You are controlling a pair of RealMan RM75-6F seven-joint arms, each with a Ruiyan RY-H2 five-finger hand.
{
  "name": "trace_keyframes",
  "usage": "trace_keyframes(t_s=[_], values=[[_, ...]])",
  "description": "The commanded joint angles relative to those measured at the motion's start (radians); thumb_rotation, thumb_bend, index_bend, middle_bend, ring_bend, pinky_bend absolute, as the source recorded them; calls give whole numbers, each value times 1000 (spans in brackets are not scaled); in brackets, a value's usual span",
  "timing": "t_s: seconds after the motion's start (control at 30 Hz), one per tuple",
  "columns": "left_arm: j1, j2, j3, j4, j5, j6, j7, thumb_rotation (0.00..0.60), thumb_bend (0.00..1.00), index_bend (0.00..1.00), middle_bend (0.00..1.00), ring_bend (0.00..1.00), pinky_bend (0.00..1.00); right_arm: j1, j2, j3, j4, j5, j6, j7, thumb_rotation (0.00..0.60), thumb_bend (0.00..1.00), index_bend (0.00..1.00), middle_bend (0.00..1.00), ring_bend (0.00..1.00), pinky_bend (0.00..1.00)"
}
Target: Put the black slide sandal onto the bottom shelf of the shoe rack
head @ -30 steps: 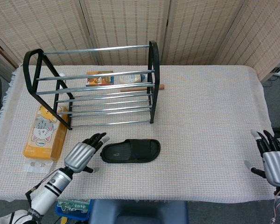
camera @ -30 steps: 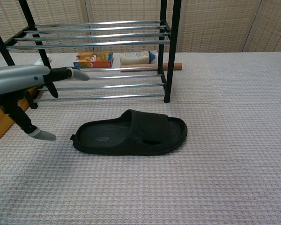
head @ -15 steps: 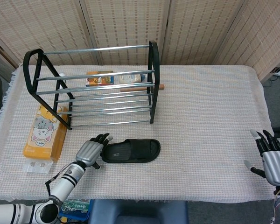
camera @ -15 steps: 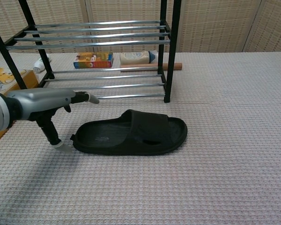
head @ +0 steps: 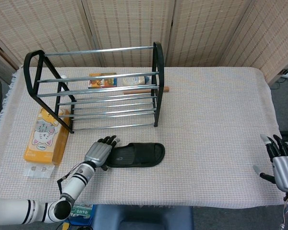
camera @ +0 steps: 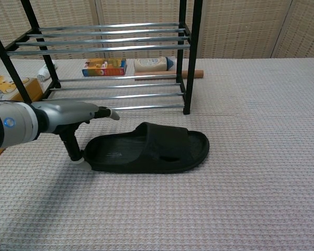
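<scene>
Left robot hand [head: 100,152] at the heel end of the black slide sandal [head: 136,155], fingers spread above the heel and thumb down at the heel edge in the chest view; it holds nothing yet, and whether the thumb touches the sole cannot be told. The sandal lies flat on the tabletop [head: 211,120], just in front of the shoe rack [head: 96,91], toe toward the rack's right post.

Likely faults from here: a grip taken only on the thin heel rim may let the soft sole fold or slip out on lifting; a push from the thumb may slide the sandal rightward instead of seating it in the hand. On the way in, the toe may catch the rack's front bar or the right post, since the bottom shelf [camera: 118,97] sits low and the gap beneath the next tier looks narrow.

Around the rack: to its left, a yellow cartoon-printed box [head: 46,134] lying flat; behind it, a small orange carton [head: 102,80], a pale bottle [head: 134,80] on its side and a wooden stick [camera: 191,73]. None lies between sandal and bottom shelf.

Far right of the rack, at the tabletop edge, the right robot hand [head: 281,163] is empty with fingers apart.
</scene>
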Motion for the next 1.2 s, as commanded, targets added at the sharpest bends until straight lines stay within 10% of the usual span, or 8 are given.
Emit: trace_keyframes(t_s=[0.03,1.2], values=[[-26,-18,6,21,-39,-4,9,600,111,0,0,0,177,-1,-1,0,4,2,0,4,600,200,0,141,101,149],[-122,-147,1,154,-75,18,-78,600,110,61,6,42,190,-14,-8,4,31,24,-4,30,600,200,0,148,101,149]])
